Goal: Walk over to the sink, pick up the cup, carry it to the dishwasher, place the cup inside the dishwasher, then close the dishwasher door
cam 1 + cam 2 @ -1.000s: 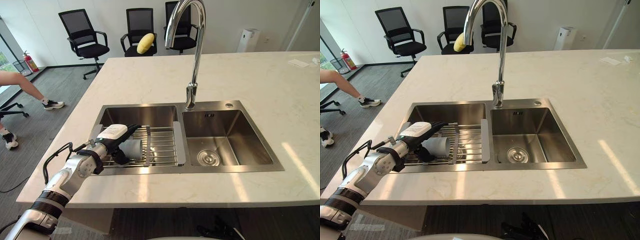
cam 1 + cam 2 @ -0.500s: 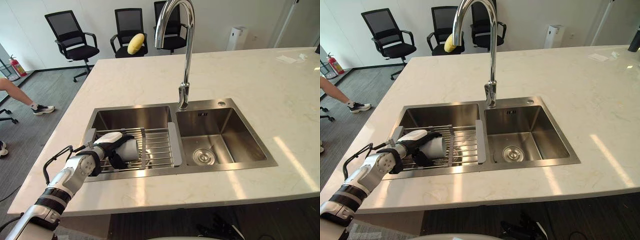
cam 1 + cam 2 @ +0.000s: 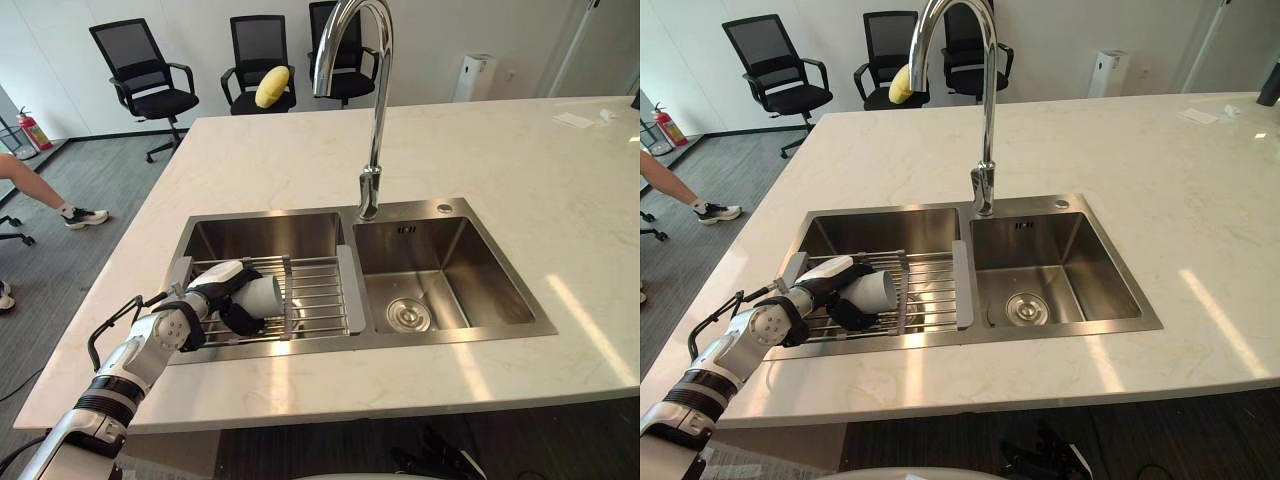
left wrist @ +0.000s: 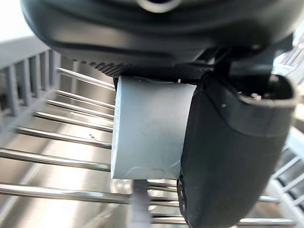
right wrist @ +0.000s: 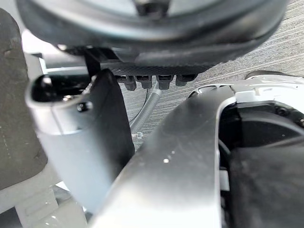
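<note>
A grey cup (image 3: 264, 294) lies on its side on the wire rack (image 3: 318, 296) over the sink's left basin (image 3: 262, 234), its mouth turned toward the right basin. My left hand (image 3: 222, 287) reaches in from the left and is shut on the cup, fingers over its top and thumb under it. In the left wrist view the cup (image 4: 149, 128) sits between the fingers and the thumb (image 4: 228, 142), just above the rack's bars. My right hand (image 5: 80, 137) hangs low over grey floor with relaxed fingers and holds nothing.
A tall chrome faucet (image 3: 372, 100) stands between the basins. The right basin (image 3: 440, 280) holds a drain. The marble counter (image 3: 520, 180) surrounds the sink. Office chairs (image 3: 150, 70), one with a yellow object (image 3: 271, 87), stand beyond. A person's leg (image 3: 40, 190) shows at left.
The camera shifted, so the whole scene sits differently. My left hand has stayed curled round the cup on the rack, and the cup's mouth shows a little more.
</note>
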Controlling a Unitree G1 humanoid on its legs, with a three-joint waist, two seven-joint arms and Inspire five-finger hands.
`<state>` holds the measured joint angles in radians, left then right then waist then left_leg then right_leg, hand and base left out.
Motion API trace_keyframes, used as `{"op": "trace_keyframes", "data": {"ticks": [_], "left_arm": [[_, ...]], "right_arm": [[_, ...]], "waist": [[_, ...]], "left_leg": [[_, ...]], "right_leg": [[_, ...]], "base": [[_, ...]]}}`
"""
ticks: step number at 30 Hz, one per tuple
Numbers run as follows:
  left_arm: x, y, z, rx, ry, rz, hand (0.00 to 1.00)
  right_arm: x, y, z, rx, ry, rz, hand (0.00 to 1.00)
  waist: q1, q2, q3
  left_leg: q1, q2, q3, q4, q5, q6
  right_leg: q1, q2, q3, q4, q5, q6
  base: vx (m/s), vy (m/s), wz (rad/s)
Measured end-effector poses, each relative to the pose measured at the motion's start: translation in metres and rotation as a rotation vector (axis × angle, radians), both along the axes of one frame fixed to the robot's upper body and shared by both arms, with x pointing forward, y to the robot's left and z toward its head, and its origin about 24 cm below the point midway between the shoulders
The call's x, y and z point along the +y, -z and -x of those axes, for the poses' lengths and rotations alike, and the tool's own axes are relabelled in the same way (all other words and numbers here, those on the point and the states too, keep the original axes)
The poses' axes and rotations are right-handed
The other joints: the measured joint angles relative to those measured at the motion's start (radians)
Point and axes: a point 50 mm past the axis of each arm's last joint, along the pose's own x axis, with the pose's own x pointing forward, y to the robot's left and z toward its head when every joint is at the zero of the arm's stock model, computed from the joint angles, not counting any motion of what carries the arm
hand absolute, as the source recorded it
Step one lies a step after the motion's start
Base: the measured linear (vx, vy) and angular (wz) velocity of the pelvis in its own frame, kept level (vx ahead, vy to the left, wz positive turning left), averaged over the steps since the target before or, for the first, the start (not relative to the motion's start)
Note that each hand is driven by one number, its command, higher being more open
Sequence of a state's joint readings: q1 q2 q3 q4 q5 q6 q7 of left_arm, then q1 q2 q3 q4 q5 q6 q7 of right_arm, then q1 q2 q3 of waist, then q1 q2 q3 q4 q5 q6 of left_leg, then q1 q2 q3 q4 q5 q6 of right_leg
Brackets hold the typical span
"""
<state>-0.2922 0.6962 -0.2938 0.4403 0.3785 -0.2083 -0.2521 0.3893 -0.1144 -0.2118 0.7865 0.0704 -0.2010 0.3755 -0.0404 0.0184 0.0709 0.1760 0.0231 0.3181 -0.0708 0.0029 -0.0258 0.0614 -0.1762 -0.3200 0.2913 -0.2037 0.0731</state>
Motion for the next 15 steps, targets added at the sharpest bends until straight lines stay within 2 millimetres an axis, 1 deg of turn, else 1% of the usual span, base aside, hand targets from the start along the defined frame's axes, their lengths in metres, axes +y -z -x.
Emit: {"op": "trace_keyframes", "data": {"ticks": [2, 5, 7, 8, 10, 13, 15], "left_arm": [[-0.003, -0.004, -0.001, -0.042, 0.018, 0.017, 0.00], [-0.018, -0.021, -0.002, -0.141, 0.075, 0.091, 0.00], [-0.036, -0.039, 0.000, -0.223, 0.159, 0.158, 0.00], [-0.042, -0.044, 0.001, -0.243, 0.183, 0.184, 0.00], [-0.060, -0.060, 0.006, -0.312, 0.256, 0.299, 0.00], [-0.071, -0.066, 0.011, -0.329, 0.278, 0.466, 0.00], [-0.072, -0.066, 0.013, -0.317, 0.262, 0.572, 0.00]], "right_arm": [[0.001, 0.000, 0.001, -0.002, 0.009, -0.006, 1.00], [0.001, 0.000, 0.003, -0.012, 0.016, -0.005, 1.00], [0.000, 0.000, 0.004, -0.016, 0.020, -0.002, 1.00], [0.000, 0.000, 0.004, -0.016, 0.021, -0.001, 1.00], [-0.001, 0.001, 0.005, -0.016, 0.032, -0.002, 1.00], [0.000, 0.002, 0.006, -0.015, 0.043, -0.004, 1.00], [0.000, 0.003, 0.008, -0.013, 0.067, -0.007, 1.00]], "waist": [[0.000, 0.000, 0.000], [0.008, -0.001, 0.000], [0.020, -0.002, 0.000], [0.023, -0.002, -0.001], [0.027, -0.003, -0.002], [0.023, -0.004, -0.003], [0.021, -0.005, -0.003]], "left_leg": [[0.000, 0.000, -0.006, -0.001, 0.000, 0.000], [-0.005, -0.001, -0.013, -0.001, -0.001, 0.000], [-0.010, -0.002, -0.021, 0.000, -0.001, 0.000], [-0.010, -0.003, -0.022, 0.000, -0.001, 0.001], [-0.012, -0.004, -0.032, 0.002, -0.002, 0.002], [-0.008, -0.004, -0.038, 0.002, 0.001, 0.005], [-0.007, -0.004, -0.051, 0.002, 0.004, 0.008]], "right_leg": [[0.006, 0.000, -0.007, -0.003, 0.001, 0.001], [0.007, 0.000, -0.013, -0.005, 0.001, 0.001], [0.006, 0.000, -0.016, -0.006, 0.001, 0.001], [0.007, 0.000, -0.016, -0.006, 0.001, 0.001], [0.010, 0.000, -0.020, -0.005, 0.000, 0.000], [0.016, 0.000, -0.026, -0.006, 0.000, -0.001], [0.022, 0.000, -0.036, -0.010, 0.000, -0.001]], "base": [[0.02, -0.004, 0.09], [0.01, -0.005, 0.08], [-0.01, -0.007, 0.05], [-0.01, -0.007, 0.05], [-0.01, -0.005, 0.07], [-0.02, -0.008, 0.05], [-0.04, -0.019, 0.14]]}}
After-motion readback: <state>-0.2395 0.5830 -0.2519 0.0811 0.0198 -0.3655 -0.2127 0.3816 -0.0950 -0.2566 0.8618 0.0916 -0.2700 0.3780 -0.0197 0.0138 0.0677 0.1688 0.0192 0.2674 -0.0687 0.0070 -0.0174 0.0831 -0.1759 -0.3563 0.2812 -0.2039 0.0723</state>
